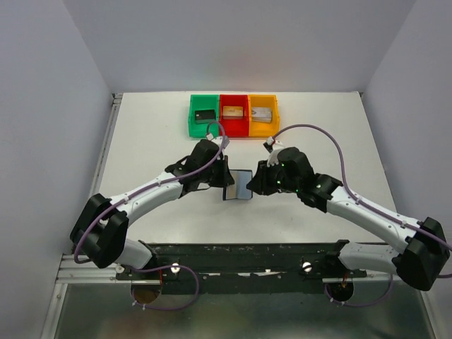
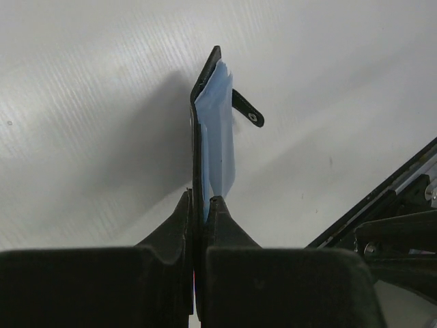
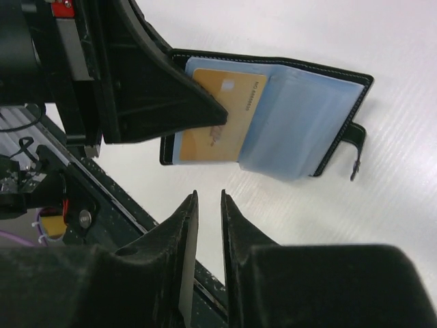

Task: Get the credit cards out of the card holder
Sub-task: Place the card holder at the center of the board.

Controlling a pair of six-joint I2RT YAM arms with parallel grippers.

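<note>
I hold the card holder (image 1: 240, 185) at the middle of the table (image 1: 155, 127), my left gripper (image 1: 224, 176) clamped on its left edge and my right gripper (image 1: 256, 182) just beside its right edge, apart from it. One credit card (image 3: 218, 126) sits in a pocket of the opened holder, partly behind my left finger (image 3: 171, 102). Well behind, near the far edge, the left bin (image 1: 203, 130), middle bin (image 1: 234, 130) and right bin (image 1: 263, 130) stand touching in a row, a block (image 1: 205, 114) lying in each.
</note>
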